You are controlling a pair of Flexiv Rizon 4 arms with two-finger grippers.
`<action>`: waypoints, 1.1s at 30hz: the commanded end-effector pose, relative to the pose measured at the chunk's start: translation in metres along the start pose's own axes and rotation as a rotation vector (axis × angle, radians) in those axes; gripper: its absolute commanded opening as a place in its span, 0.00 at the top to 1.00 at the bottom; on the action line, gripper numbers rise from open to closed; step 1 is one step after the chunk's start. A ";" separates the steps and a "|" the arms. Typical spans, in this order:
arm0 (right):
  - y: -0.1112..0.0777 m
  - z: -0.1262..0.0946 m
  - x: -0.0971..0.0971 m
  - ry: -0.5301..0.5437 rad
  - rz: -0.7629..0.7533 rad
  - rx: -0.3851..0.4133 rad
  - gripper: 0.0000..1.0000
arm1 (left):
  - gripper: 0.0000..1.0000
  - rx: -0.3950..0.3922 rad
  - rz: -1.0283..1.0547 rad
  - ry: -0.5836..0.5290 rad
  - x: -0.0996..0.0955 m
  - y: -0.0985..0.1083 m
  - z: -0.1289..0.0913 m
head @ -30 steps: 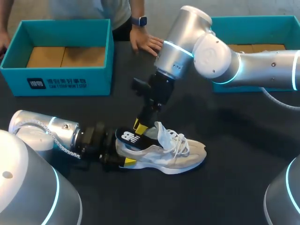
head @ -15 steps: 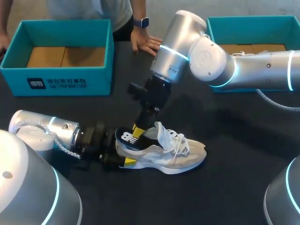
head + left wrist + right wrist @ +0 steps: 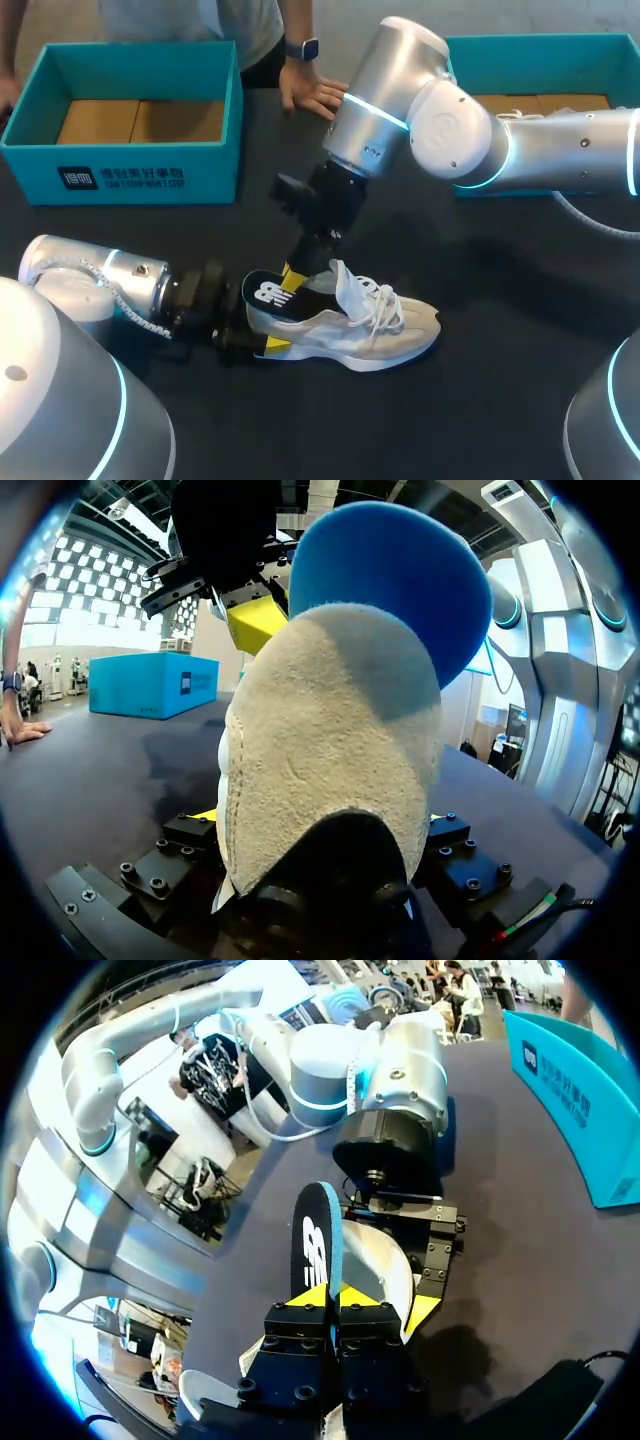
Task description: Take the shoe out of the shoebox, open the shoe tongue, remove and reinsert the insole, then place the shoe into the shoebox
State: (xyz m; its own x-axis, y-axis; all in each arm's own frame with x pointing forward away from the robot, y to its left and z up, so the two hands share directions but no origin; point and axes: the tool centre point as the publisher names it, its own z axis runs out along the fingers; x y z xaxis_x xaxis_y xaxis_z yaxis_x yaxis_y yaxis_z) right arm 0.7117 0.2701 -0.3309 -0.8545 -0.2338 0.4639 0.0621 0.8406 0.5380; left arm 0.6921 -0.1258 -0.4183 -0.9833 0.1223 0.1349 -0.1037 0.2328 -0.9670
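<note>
A beige sneaker (image 3: 350,325) lies on its sole on the dark table, heel toward my left arm. My left gripper (image 3: 260,328) has the heel (image 3: 330,750) between its fingers, one on each side. Out of the shoe's opening sticks the heel end of the insole (image 3: 266,291), black with a white logo on top and blue (image 3: 390,580) underneath. My right gripper (image 3: 292,272) comes down from above and is shut on the insole (image 3: 314,1240), its yellow tips (image 3: 328,1297) pressed together on its edge. The white tongue (image 3: 350,283) stands up.
A teal shoebox (image 3: 140,165) stands open at the back left, a second teal box (image 3: 470,50) at the back right behind my right arm. A person's hand (image 3: 315,92) rests on the table's far edge between them.
My right gripper has shut on the insole. The insole's heel end has come a little up and leftward out of the shoe. The left arm and shoe have kept still.
</note>
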 end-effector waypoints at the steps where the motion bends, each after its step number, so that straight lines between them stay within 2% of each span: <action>1: 0.001 -0.006 0.000 -0.015 -0.010 0.000 1.00 | 1.00 0.000 -0.001 -0.001 -0.002 0.003 0.000; 9: 0.001 -0.008 -0.008 -0.007 -0.028 0.001 1.00 | 1.00 0.000 -0.001 -0.001 -0.002 0.003 0.000; 13: -0.001 -0.007 -0.007 0.000 -0.028 -0.006 0.78 | 1.00 0.000 -0.001 -0.001 -0.002 0.003 0.000; 18: -0.003 -0.002 -0.004 0.016 -0.025 -0.020 0.71 | 1.00 0.000 -0.001 -0.001 -0.002 0.003 0.000; 22: -0.004 0.002 -0.002 0.032 -0.020 -0.026 0.70 | 1.00 0.000 -0.001 -0.001 -0.002 0.003 0.000; 33: -0.006 0.012 0.007 0.073 0.003 -0.031 0.78 | 1.00 0.000 -0.001 -0.001 -0.002 0.003 0.000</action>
State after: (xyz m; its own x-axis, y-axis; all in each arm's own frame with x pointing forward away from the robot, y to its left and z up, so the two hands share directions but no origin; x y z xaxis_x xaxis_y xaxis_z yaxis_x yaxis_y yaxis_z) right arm 0.7003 0.2670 -0.3368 -0.8148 -0.2670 0.5147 0.0817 0.8259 0.5578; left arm 0.6919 -0.1260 -0.4182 -0.9832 0.1225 0.1351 -0.1039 0.2326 -0.9670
